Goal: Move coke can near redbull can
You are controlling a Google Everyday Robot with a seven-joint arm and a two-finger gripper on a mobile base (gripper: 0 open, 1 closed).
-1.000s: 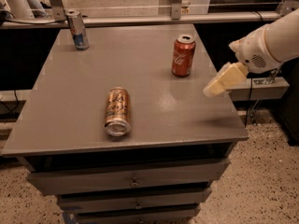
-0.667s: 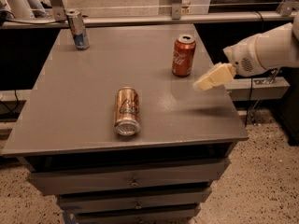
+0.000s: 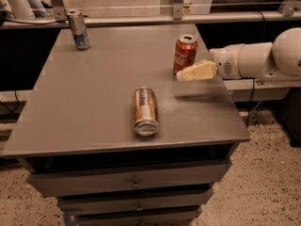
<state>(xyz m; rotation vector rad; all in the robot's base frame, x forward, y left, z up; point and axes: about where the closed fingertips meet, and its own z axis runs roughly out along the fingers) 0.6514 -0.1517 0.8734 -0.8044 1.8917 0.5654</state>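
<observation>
The red coke can [image 3: 184, 54] stands upright at the right side of the grey table [image 3: 94, 88], toward the back. The slim redbull can [image 3: 78, 29], silver with a blue lower part, stands upright at the table's back left corner. My gripper [image 3: 187, 75] reaches in from the right on a white arm [image 3: 254, 59]. Its cream fingers [image 3: 197, 72] point left, low over the table, just right of and in front of the coke can's base. It holds nothing.
A copper-gold can [image 3: 145, 110] lies on its side near the middle front of the table. Drawers [image 3: 131, 182] sit below the tabletop. A metal rail [image 3: 141, 6] runs behind the table. The table's right edge is under my arm.
The arm has swung left, bringing the gripper from right of the table to beside the coke can. The copper-gold can has moved right on the table; the other cans have not moved.
</observation>
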